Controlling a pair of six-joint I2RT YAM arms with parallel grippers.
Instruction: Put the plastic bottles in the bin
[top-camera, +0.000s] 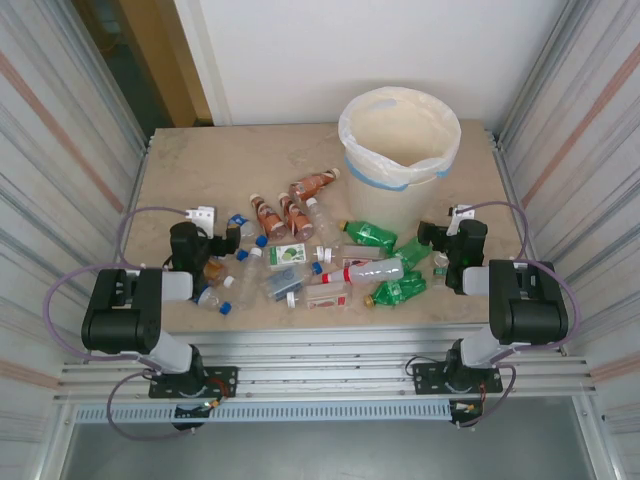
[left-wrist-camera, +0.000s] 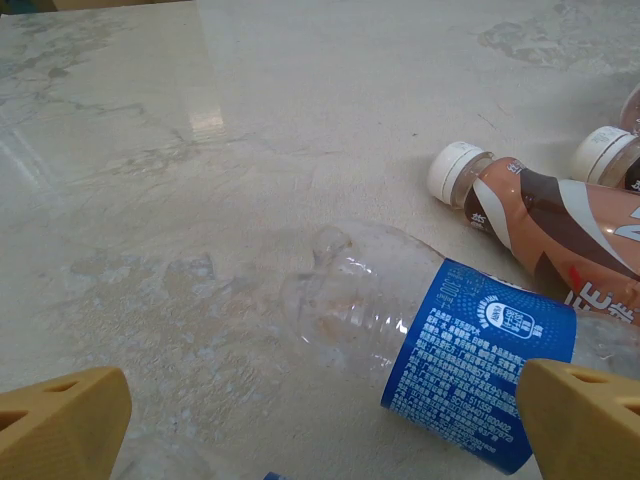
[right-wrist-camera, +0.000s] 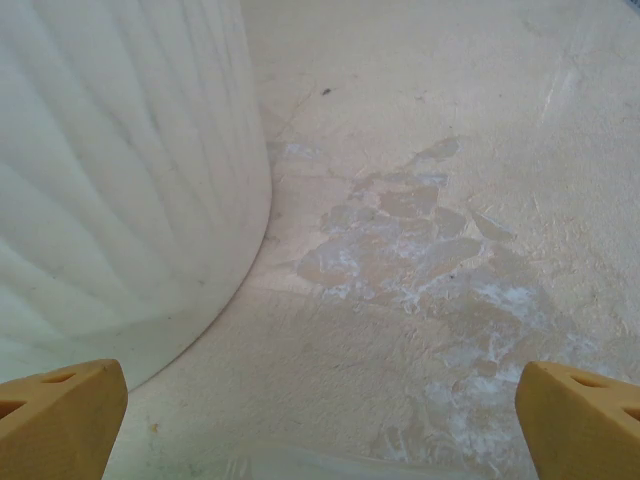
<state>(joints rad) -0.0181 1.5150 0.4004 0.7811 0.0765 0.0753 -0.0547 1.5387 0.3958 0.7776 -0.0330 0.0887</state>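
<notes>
cream bin (top-camera: 395, 205) at far table (top-camera: 200, 170) edge, apparently bare room leftward

A beige marbled table (top-camera: 200, 170) sits between corrugated metal walls, left (top-camera: 50, 130) and right (top-camera: 590, 110). A white wall (top-camera: 330, 50) stands far behind, a wooden door frame (top-camera: 150, 50) far left. A pale scuffed patch (right-wrist-camera: 420, 230) mars the tabletop's right side.

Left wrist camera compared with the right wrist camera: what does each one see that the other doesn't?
Left wrist: a clear bottle with a blue label lying on its side, and brown drink bottles with white caps beyond it. Right wrist: the ribbed white wall of the bin. Both: the pale table, plus the tan fingertips of the left hand and right hand, each wide open, gripping nothing.
</notes>
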